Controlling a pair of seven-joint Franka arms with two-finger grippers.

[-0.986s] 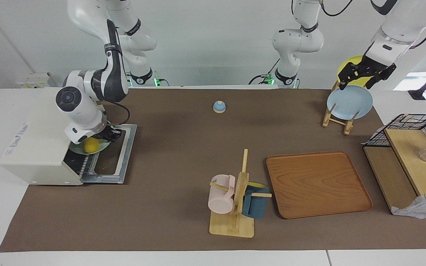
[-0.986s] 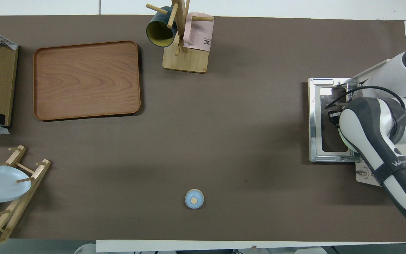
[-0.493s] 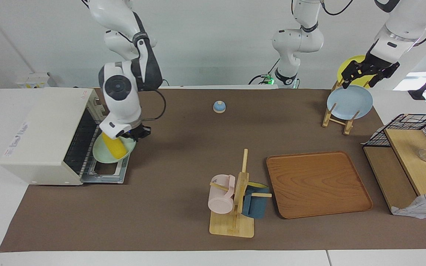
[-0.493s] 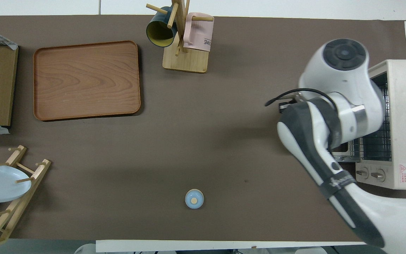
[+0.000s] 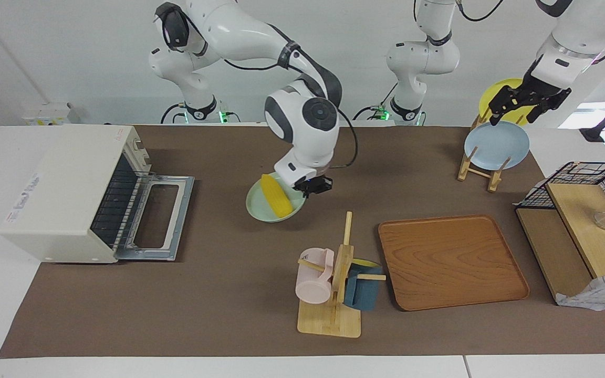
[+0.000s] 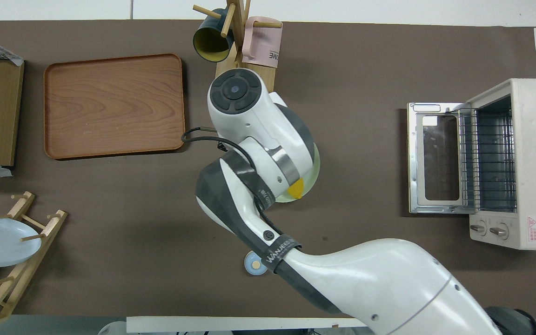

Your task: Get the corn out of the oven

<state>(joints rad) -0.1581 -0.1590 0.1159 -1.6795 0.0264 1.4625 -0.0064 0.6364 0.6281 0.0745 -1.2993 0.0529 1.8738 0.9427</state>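
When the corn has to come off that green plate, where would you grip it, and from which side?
Grip the corn across its thick middle, coming straight down from above. It lies flat and slanted on the pale green plate, which the right gripper holds by its rim over the mat, so the raised rim likely blocks a sideways approach. Close across the cob's width, since its tapered ends would probably slip.

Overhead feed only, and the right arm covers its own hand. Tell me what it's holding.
Observer: The right gripper pinches the rim of a tilted pale green plate, and the corn lies on that plate.
Operator: Now report the left gripper; it isn't in my view.
Observer: The left gripper hangs over the blue plate standing in the rack at the left arm's end of the table, waiting.
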